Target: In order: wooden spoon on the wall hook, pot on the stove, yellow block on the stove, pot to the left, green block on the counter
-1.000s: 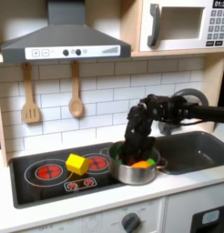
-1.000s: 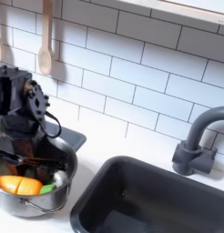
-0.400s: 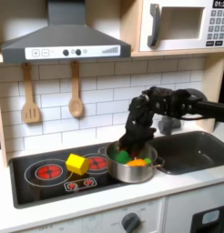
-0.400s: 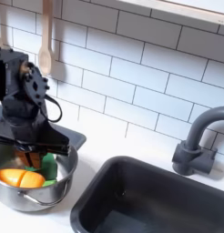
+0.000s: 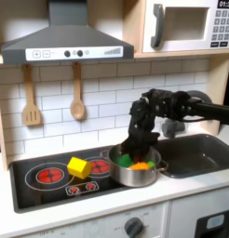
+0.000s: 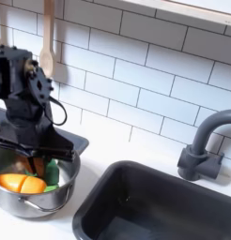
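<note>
The metal pot (image 5: 137,171) stands on the right edge of the stove (image 5: 47,175), with its rim (image 6: 14,201) at the second exterior view's lower left. My gripper (image 5: 135,155) reaches down into the pot and is shut on the green block (image 6: 53,172), which it holds upright just above the pot's bottom. An orange item (image 6: 22,184) lies in the pot beside the block. The yellow block (image 5: 79,167) sits on the stove between the burners. The wooden spoon (image 5: 77,98) hangs on the wall hook, and its bowl (image 6: 47,56) shows above the arm.
A wooden spatula (image 5: 31,102) hangs left of the spoon. The sink (image 5: 202,153) lies right of the pot, with a grey faucet (image 6: 206,142) behind it. A strip of white counter (image 6: 117,141) runs between pot and sink. A range hood (image 5: 65,39) hangs over the stove.
Over the last second the gripper has risen a little inside the pot, and the green block has come up with it from the bottom. Since 0.4 s ago almost nothing has moved.
</note>
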{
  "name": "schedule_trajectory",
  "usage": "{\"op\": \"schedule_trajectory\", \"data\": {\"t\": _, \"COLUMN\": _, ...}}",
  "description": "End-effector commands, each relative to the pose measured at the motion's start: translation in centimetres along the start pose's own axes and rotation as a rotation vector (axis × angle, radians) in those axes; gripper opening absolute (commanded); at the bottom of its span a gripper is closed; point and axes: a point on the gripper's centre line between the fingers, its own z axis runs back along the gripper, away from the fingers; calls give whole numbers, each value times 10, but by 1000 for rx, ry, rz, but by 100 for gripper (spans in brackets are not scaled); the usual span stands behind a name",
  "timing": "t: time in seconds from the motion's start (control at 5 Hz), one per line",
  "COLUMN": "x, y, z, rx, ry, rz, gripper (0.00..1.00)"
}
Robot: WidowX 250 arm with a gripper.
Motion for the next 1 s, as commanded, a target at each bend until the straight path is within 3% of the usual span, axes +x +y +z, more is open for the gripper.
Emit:
{"op": "schedule_trajectory", "data": {"t": 0.0, "x": -6, "y": 4, "z": -19, "rx": 7, "ry": 49, "rz": 0, "gripper": 100}}
{"op": "schedule_trajectory", "data": {"t": 0.2, "x": -5, "y": 7, "z": -25, "rx": 13, "ry": 51, "rz": 9, "gripper": 100}}
{"op": "schedule_trajectory", "data": {"t": 0.4, "x": -9, "y": 10, "z": -40, "rx": 17, "ry": 80, "rz": 29, "gripper": 90}}
{"op": "schedule_trajectory", "data": {"t": 0.6, "x": -5, "y": 11, "z": -30, "rx": 23, "ry": 40, "rz": 44, "gripper": 0}}
{"op": "schedule_trajectory", "data": {"t": 0.8, "x": -3, "y": 10, "z": -25, "rx": 22, "ry": 20, "rz": 39, "gripper": 0}}
